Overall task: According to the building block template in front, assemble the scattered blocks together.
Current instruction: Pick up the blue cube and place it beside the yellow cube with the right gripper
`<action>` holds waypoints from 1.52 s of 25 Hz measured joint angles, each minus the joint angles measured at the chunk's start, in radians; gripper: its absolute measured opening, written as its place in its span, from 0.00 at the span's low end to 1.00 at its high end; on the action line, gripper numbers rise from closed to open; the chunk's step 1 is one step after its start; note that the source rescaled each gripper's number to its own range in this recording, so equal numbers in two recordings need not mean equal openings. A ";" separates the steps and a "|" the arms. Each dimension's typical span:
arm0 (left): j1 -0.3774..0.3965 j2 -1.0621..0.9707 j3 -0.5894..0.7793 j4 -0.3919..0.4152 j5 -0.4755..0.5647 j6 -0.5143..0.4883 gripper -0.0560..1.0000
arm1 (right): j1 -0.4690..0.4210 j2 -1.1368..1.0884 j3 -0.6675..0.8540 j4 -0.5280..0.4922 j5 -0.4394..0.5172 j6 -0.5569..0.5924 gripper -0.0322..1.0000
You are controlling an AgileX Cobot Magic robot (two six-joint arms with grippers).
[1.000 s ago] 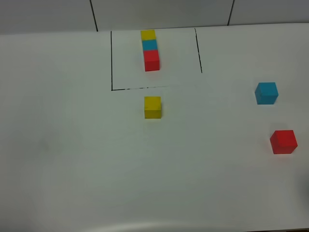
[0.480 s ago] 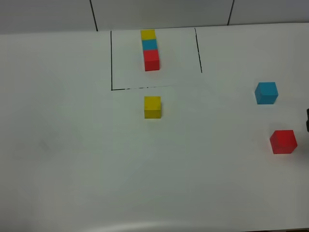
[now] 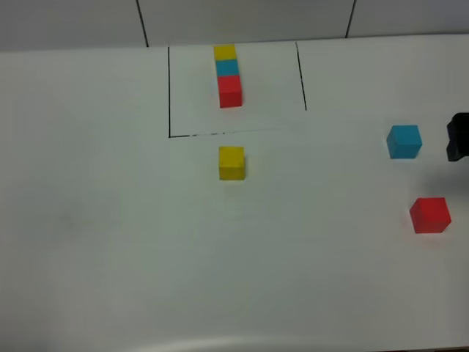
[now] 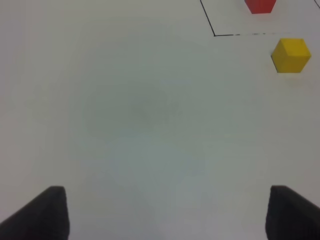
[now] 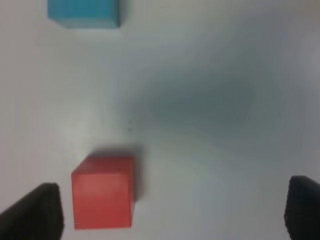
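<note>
The building block template [image 3: 228,72] is a row of yellow, cyan-blue and red cubes inside a black-lined rectangle at the far middle of the table. The scattered yellow cube [image 3: 231,162] sits just in front of that rectangle. The scattered cyan-blue cube [image 3: 404,141] and red cube [image 3: 429,215] sit at the right. My right gripper [image 3: 459,138] shows at the right edge, beside the cyan-blue cube. In the right wrist view my right gripper [image 5: 167,212] is open and empty above the table, with the red cube [image 5: 103,192] and cyan-blue cube [image 5: 84,12] below. My left gripper [image 4: 165,217] is open and empty; the yellow cube [image 4: 290,55] lies far off.
The white table [image 3: 110,220] carries a black outline [image 3: 169,95] around the template. The left wrist view shows a corner of that outline [image 4: 215,35] and the template's red cube [image 4: 260,5]. A wall runs behind the table's far edge.
My right gripper has come into the exterior view at the right edge and moved toward the far side, level with the cyan-blue cube. No cube has moved.
</note>
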 joint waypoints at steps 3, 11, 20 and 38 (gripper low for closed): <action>0.000 0.000 0.000 0.000 0.000 0.000 0.83 | 0.000 0.087 -0.083 -0.002 0.000 -0.006 0.90; 0.000 0.000 0.000 0.000 0.000 0.000 0.83 | 0.057 0.318 -0.308 -0.004 0.037 -0.017 0.93; 0.000 0.000 0.000 0.000 0.000 0.000 0.83 | 0.061 0.456 -0.415 0.006 0.015 0.010 0.93; 0.000 0.000 0.000 0.000 0.000 0.000 0.83 | 0.106 0.535 -0.443 0.071 0.012 -0.003 0.93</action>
